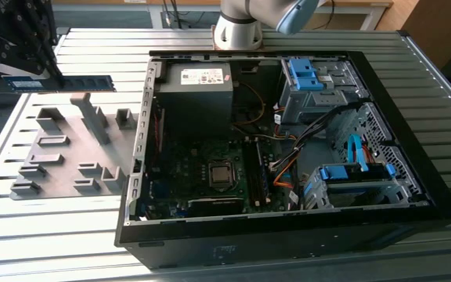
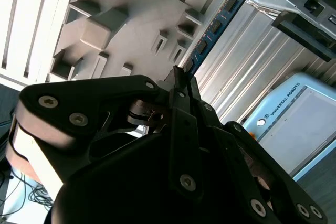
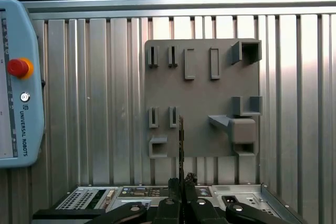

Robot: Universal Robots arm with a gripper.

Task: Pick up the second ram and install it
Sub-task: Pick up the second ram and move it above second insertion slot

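Over the side of the plate [image 1: 61, 158] nearest the case the gripper [image 1: 53, 75] has its fingers shut narrow on the ram [image 1: 84, 83], holding it level above the plate. Right of the plate, the open case [image 1: 445, 194] holds a power supply [image 1: 198, 82], motherboard [image 1: 209, 170], blue-latched drive cages [image 1: 319, 88] and loose cables [image 1: 284, 170]. With so slim a grip the ram could twist and meet its slot [image 1: 258, 176] skewed, or snag the cables just beside that slot.
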